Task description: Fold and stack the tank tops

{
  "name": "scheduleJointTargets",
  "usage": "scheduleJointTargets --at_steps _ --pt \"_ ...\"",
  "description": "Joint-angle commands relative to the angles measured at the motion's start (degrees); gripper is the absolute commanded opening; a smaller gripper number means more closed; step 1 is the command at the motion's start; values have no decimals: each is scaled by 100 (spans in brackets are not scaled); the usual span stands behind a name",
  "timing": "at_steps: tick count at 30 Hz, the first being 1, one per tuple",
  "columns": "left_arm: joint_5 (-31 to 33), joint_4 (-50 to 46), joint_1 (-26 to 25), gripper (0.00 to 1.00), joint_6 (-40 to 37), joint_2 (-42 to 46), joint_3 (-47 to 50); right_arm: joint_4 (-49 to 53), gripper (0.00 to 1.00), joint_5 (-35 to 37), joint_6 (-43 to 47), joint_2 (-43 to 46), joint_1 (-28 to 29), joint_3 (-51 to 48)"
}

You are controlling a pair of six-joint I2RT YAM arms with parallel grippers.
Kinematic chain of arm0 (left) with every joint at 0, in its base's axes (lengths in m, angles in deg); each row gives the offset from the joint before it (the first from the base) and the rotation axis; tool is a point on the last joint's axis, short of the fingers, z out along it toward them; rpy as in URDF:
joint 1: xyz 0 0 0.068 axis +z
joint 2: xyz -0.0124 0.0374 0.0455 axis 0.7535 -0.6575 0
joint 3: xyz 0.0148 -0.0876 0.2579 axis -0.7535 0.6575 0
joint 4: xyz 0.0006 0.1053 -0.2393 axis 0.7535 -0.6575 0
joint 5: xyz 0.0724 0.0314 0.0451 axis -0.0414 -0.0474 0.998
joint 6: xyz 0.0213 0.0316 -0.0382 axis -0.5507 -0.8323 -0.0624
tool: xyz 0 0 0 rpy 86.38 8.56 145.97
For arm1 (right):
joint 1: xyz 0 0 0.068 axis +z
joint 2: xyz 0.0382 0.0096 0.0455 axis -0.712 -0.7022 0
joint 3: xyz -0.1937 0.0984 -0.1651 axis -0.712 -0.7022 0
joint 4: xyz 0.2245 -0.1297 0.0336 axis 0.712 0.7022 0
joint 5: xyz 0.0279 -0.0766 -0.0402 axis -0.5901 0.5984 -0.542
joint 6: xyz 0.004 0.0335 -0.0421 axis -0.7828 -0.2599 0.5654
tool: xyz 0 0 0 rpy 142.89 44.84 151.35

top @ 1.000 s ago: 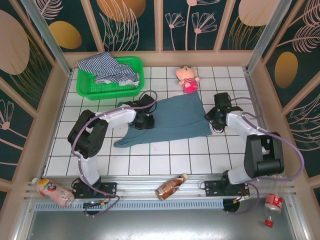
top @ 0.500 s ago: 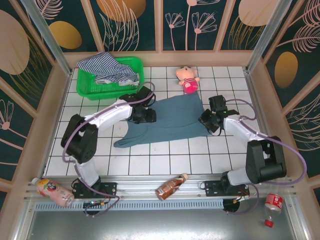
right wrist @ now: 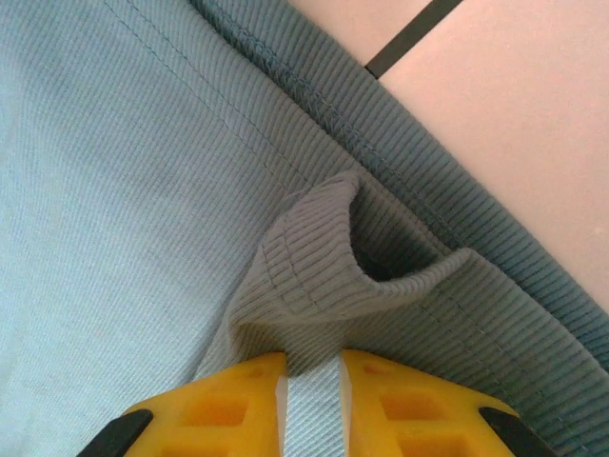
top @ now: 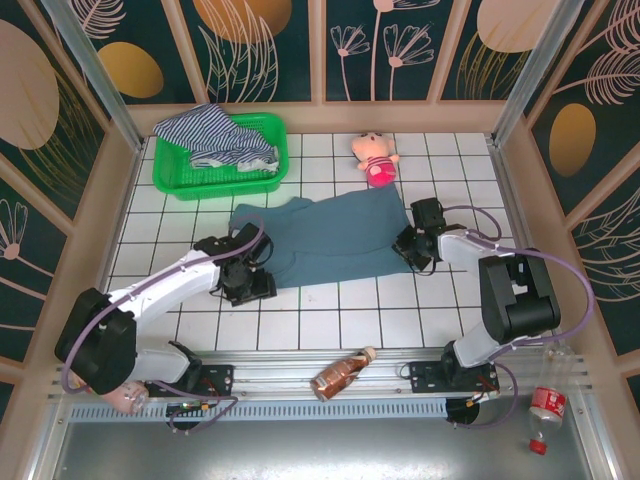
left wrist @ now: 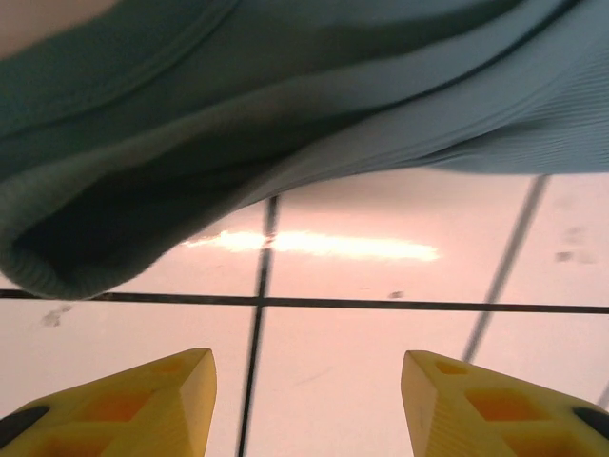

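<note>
The teal-blue tank top (top: 335, 240) lies spread on the white tiled table. My right gripper (top: 408, 247) sits at its right edge. In the right wrist view that gripper (right wrist: 312, 381) is shut on a pinched fold of the teal ribbed cloth (right wrist: 143, 190). My left gripper (top: 248, 284) is at the top's near-left edge. In the left wrist view it (left wrist: 309, 400) stands open over bare tile, with the teal hem (left wrist: 285, 95) lying just beyond its fingertips. The striped tank top (top: 215, 135) is bunched in the green basket (top: 215, 187).
A pink plush doll (top: 375, 158) lies just behind the teal top. Along the near rail lie a brown bottle (top: 342, 373), a bottle at the left (top: 105, 385) and a red-capped bottle at the right (top: 545, 408). Wooden walls ring the table.
My left gripper opened, let go of the teal top and drew back toward the near-left edge. My right gripper closed on the top's right edge.
</note>
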Motion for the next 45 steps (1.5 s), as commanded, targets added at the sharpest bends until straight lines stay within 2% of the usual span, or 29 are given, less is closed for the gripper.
scheduleJointTargets --at_steps 1,6,11,16,23,28,39,45 --pt "206 128 78 53 75 -113 132 -117 22 82 95 -63 -4 -34" --pt "648 208 371 51 -241 -363 -99 -99 22 141 130 -54 -19 -155" --pt "778 340 731 49 -677 -587 -32 -82 22 161 140 -1 -85 -271" --pt "780 466 1076 48 -969 -767 -265 -64 22 170 207 39 -146 -352" --pt "516 871 1283 48 -1192 -1218 -76 -48 22 163 221 112 -212 -494" --pt "733 704 1452 48 -1289 -1365 -102 103 22 214 311 324 -304 -602" --pt "-128 90 1312 54 -755 -553 -997 476 36 -267 401 1269 -150 -381" --pt "-587 894 732 53 -667 -1396 -1287 13 35 -474 297 1092 155 -688"
